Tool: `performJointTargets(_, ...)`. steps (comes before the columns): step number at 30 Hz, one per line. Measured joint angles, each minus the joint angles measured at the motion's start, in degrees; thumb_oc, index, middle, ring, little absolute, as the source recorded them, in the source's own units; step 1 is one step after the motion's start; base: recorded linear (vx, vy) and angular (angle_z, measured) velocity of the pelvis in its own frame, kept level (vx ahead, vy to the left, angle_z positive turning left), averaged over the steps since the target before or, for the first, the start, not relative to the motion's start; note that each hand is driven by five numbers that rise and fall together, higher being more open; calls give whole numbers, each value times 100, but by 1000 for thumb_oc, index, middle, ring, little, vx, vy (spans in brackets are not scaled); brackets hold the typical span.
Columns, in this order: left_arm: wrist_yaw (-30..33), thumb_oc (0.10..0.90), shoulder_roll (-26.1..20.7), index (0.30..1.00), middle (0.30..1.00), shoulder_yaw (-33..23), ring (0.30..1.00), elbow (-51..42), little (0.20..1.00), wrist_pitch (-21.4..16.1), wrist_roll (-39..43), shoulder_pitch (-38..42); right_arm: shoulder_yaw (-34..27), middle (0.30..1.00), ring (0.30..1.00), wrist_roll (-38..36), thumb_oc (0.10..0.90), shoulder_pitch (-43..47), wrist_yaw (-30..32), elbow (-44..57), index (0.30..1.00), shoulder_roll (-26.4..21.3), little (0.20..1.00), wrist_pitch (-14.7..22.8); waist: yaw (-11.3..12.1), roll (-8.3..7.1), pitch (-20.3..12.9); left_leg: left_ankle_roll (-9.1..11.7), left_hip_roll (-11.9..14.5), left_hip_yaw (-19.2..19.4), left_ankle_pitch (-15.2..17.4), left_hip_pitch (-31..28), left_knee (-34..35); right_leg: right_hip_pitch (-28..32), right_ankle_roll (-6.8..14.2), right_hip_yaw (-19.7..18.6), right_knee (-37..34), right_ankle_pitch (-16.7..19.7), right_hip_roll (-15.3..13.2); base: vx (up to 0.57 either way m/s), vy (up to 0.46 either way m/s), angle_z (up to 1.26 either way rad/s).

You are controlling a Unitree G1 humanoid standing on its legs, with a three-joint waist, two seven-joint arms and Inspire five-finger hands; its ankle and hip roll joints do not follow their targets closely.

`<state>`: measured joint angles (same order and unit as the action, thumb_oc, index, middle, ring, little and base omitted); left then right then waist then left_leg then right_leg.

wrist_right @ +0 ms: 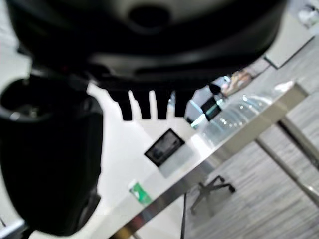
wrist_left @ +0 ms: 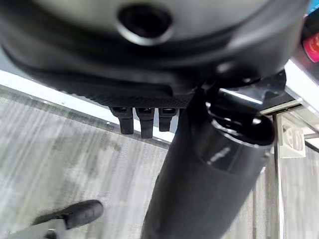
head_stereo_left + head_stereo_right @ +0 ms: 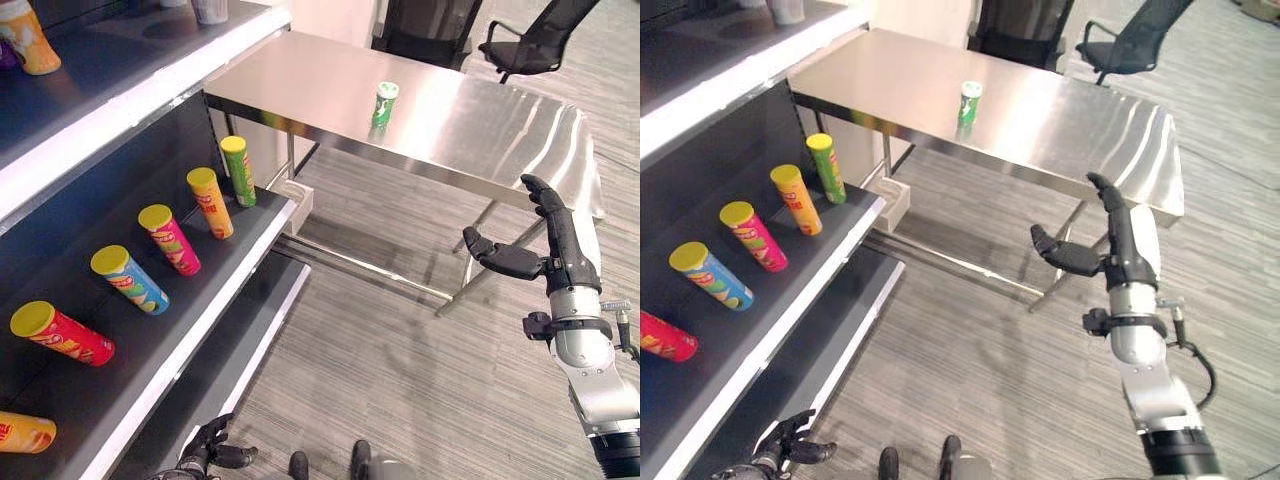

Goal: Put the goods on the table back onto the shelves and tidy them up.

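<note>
Standing upright on the steel desk (image 3: 470,115), close to its near edge, a green can (image 3: 384,104) with a pale lid. Nothing else on the desk top around it. Raised below and in front of the desk's near right corner, well short of the can, the right hand (image 3: 548,245), fingers (image 3: 540,195) straight and thumb spread, holding nothing. Hanging low beside the bottom shelf (image 3: 215,375), the left hand (image 3: 208,446), fingers loosely spread, empty. Standing in a row on the middle shelf (image 3: 200,300): red, blue, pink, orange and green tubes (image 3: 238,170), all yellow-lidded. Behind the desk, two black chairs (image 3: 535,40).
</note>
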<state>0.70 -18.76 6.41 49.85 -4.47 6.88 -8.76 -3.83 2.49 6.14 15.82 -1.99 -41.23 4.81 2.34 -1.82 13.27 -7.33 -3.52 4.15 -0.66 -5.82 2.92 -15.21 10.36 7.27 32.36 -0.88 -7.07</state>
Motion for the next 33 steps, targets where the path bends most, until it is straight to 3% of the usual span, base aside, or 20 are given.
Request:
performJointTargets(1, -3, 800, -20, 900, 900, -6, 900, 31, 900, 17, 5, 25, 3, 900, 900, 6, 800, 6, 7, 26, 900, -8, 900, 3, 22, -55, 39, 10, -41, -35, 101, 31, -107, -163, 2, -15, 167, -6, -168, 185, -45, 0)
performJointTargets(3, 1, 800, -21, 900, 900, -57, 900, 30, 900, 110, 36, -8, 10, 900, 900, 65, 800, 5, 4, 66, 900, -13, 900, 1, 41, -90, 100, 35, -85, -45, 64, 66, -89, -133, -10, -21, -363, -37, -387, 286, -152, 3)
performJointTargets(5, 6, 800, -2, 900, 900, -91, 900, 202, 900, 118, 123, 121, 2, 900, 900, 103, 800, 87, 7, 73, 900, -46, 900, 8, 74, -60, 183, 111, -97, -165, 42, 181, -38, -131, 78, -157, -2044, 5, -475, 382, -191, 12)
performJointTargets(6, 9, 800, 10, 900, 900, -132, 900, 281, 900, 113, 175, 207, 1, 900, 900, 104, 800, 83, 21, 67, 900, -47, 900, 7, 55, -65, 189, 153, -99, -221, 80, 285, -74, -144, 234, -252, -2849, 140, -484, 201, -88, 20)
performJointTargets(7, 8, 800, 14, 900, 900, -149, 900, 305, 900, 112, 185, 222, -1, 900, 900, 104, 800, 83, 21, 66, 900, -48, 900, 6, 53, -66, 190, 150, -106, -232, 85, 307, -74, -140, 252, -274, -3024, 168, -479, 282, -138, 61)
performJointTargets(8, 22, 800, 61, 900, 900, -218, 900, 312, 900, 117, 204, 292, -37, 900, 900, 114, 800, -14, 21, 68, 900, -57, 900, -27, -31, -66, 302, 180, -136, -539, 124, 230, -41, -101, 390, -197, -3840, 421, -543, 269, -138, 78)
performJointTargets(10, 12, 800, 83, 900, 900, -208, 900, 125, 900, 107, 200, 141, -108, 900, 900, 133, 800, -305, 21, 84, 900, -68, 900, -39, -44, -145, 289, 333, -104, -869, 284, -204, 112, 213, 240, 75, -3825, 670, -513, 497, -309, 107)
performJointTargets(11, 12, 800, 117, 900, 900, -214, 900, 62, 900, 114, 203, 45, -214, 900, 900, 142, 800, -388, 17, 77, 900, -73, 900, -46, -55, -187, 262, 439, -69, -1077, 357, -402, 224, 413, 54, 117, -3689, 816, -495, 493, -339, 111)
performJointTargets(13, 16, 800, 313, 900, 900, -197, 900, -177, 900, 99, 214, -125, -478, 900, 900, 143, 800, -486, 32, 75, 900, -150, 900, -82, -156, 32, 107, 746, 364, -1300, 467, -501, 201, 502, -316, 362, -3448, 1257, -188, 282, -242, 88)
performJointTargets(15, 5, 800, 486, 900, 900, -217, 900, -283, 900, 102, 259, -232, -545, 900, 900, 137, 800, -403, 24, 63, 900, -354, 900, -95, -96, 278, -16, 1003, 808, -1229, 571, -583, 146, 670, -675, 472, -3484, 1219, 249, 242, -249, 22)
performJointTargets(19, -18, 800, 500, 900, 900, -219, 900, -518, 900, 107, 433, -314, -671, 900, 900, 92, 800, -74, 24, 65, 900, -851, 900, -5, -27, 153, -54, 1124, 1165, -1145, 582, -448, -636, 1002, -1081, 660, -3602, 1021, 737, 174, -214, -10)
performJointTargets(20, -18, 800, 490, 900, 900, -221, 900, -533, 900, 108, 434, -314, -751, 900, 900, 67, 800, 9, 29, 66, 900, -855, 900, 10, -24, 96, -91, 1298, 1219, -1158, 554, -400, -1026, 1170, -1212, 661, -3628, 913, 839, 165, -180, -9)
performJointTargets(21, -20, 800, 491, 900, 900, -220, 900, -544, 900, 106, 434, -314, -796, 900, 900, 64, 800, 7, 31, 66, 900, -875, 900, 22, -22, 71, -110, 1328, 1230, -1203, 552, -319, -1315, 1278, -1234, 657, -3648, 849, 873, 215, -226, -1)
performJointTargets(24, -42, 800, 467, 900, 900, -217, 900, -470, 900, 109, 429, -223, -1082, 900, 900, 43, 800, -345, 63, 68, 900, -912, 900, 84, -42, -33, -197, 1827, 1247, -1470, 350, 18, -2225, 1592, -1385, 698, -3647, 534, 943, 97, -167, 32)
performJointTargets(25, -42, 800, 435, 900, 900, -206, 900, -484, 900, 106, 428, -170, -1248, 900, 900, 7, 800, -552, 72, 97, 900, -908, 900, 84, -62, -115, -232, 1978, 1256, -1426, 237, 573, -3132, 1641, -1460, 821, -3662, 479, 926, 6, -70, 46)
performJointTargets(26, -45, 800, 422, 900, 900, -201, 900, -478, 900, 114, 425, -153, -1254, 900, 900, -47, 800, -530, 80, 98, 900, -912, 900, 82, -86, -156, -241, 1965, 1254, -1336, 248, 867, -3498, 1643, -1518, 882, -3664, 440, 912, 66, -79, 44)
performJointTargets(28, -84, 800, 404, 900, 900, -177, 900, -525, 900, 141, 420, -110, -1239, 900, 900, -62, 800, -513, 106, 101, 900, -884, 900, 80, -184, -207, -210, 1801, 1265, -891, 507, 1301, -3189, 1682, -1671, 992, -3708, 332, 816, 80, 11, 56)
performJointTargets(29, -109, 800, 355, 900, 900, 50, 900, -517, 900, 203, 419, 106, -1247, 900, 900, -82, 800, -529, 148, 97, 900, -825, 900, 56, -171, -229, -161, 1595, 1142, -151, 637, 1522, -1758, 1687, -1604, 1203, -3762, 340, 668, 49, 122, 73)
performJointTargets(32, -114, 800, 354, 900, 900, 310, 900, -566, 900, 204, 410, 204, -1159, 900, 900, -80, 800, -497, 187, 48, 900, -711, 900, 59, -64, 4, -162, 1447, 847, 46, 149, 1674, -311, 1754, -1450, 1279, -3765, 297, 691, 40, 89, 20)
performJointTargets(33, -115, 800, 357, 900, 900, 333, 900, -601, 900, 208, 409, 152, -1106, 900, 900, -66, 800, -501, 187, 46, 900, -710, 900, 59, -26, 71, -141, 1381, 803, 76, -39, 1660, -166, 1780, -1432, 1259, -3766, 284, 734, 62, 64, -31)
